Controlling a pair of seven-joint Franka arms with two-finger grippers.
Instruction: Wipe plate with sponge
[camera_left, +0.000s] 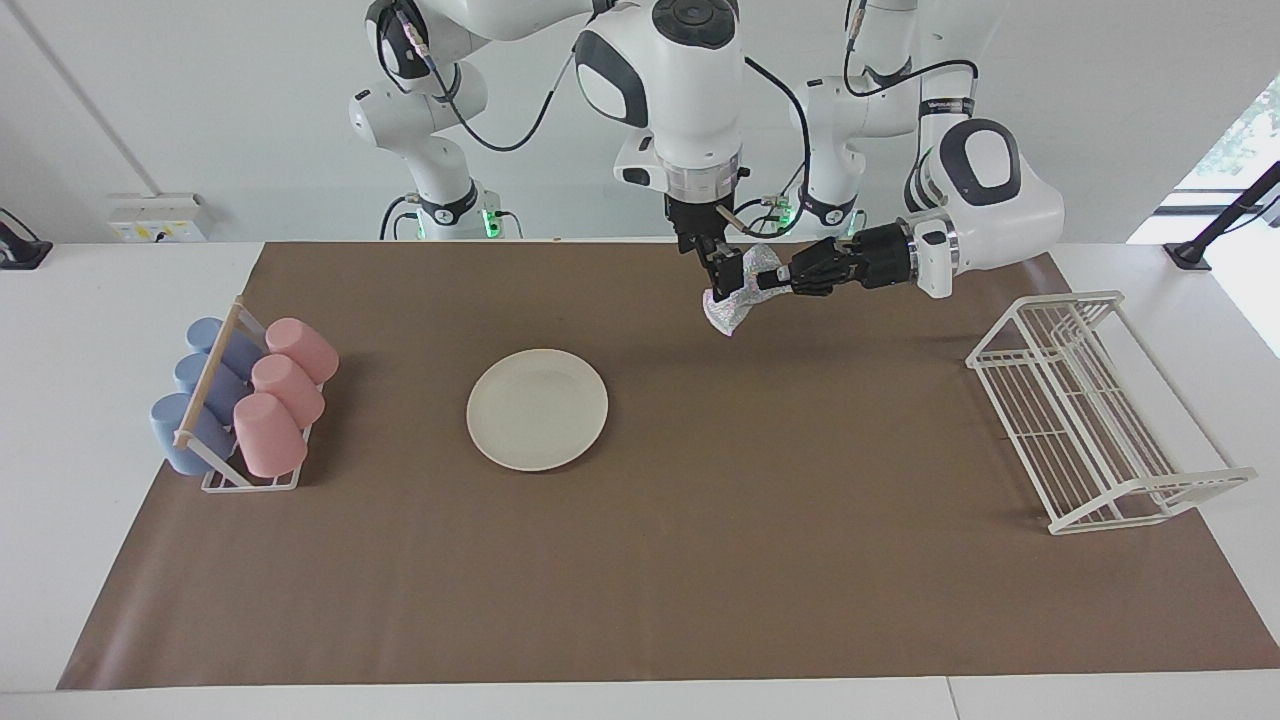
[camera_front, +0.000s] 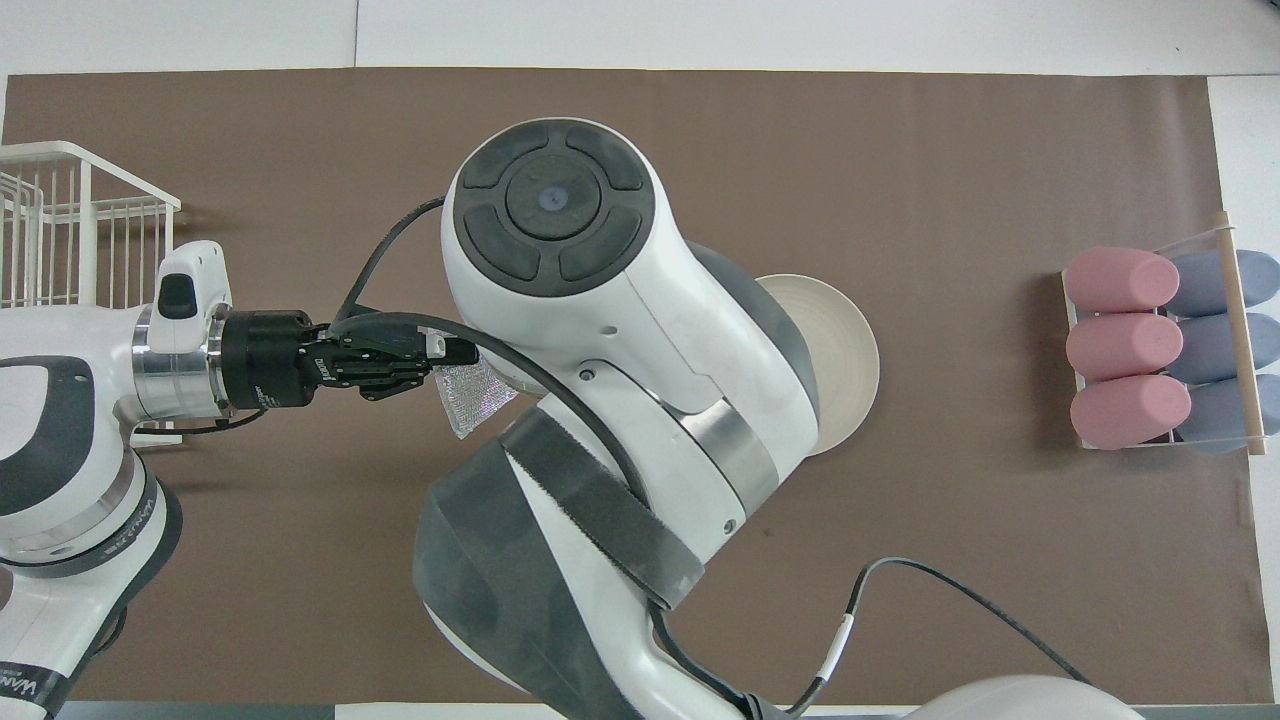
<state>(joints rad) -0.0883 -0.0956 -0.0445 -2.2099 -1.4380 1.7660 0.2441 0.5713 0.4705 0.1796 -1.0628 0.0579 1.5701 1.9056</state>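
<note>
Upper middle of the facing frame, closest to the robots: left hand (camera_left: 770, 281) reaching in level from its own end of the desk, fingertips pinching the sponge (camera_left: 728, 312), a silvery crumpled wad hanging in the air over the brown mat (camera_left: 700, 560). Right up against that wad, right hand (camera_left: 727, 272) pointing straight down, fingers spread; contact with the sponge impossible to tell. Same pinch at mid-height in the overhead frame, sponge (camera_front: 470, 395) poking out from under the right arm's bulky white wrist, right hand itself hidden beneath.

Farther out, at the centre of the facing frame: the plate (camera_left: 537, 409), cream-white, flat on the mat, well apart from both hands and the sponge; half covered by the right arm in the overhead frame. About level with it, at the frame's edge toward the right arm's end: small rack (camera_left: 245, 400) of pink and blue cups lying on their sides. At the edge toward the left arm's end: white wire rack (camera_left: 1090, 410), stretching down toward the lower part of the frame
</note>
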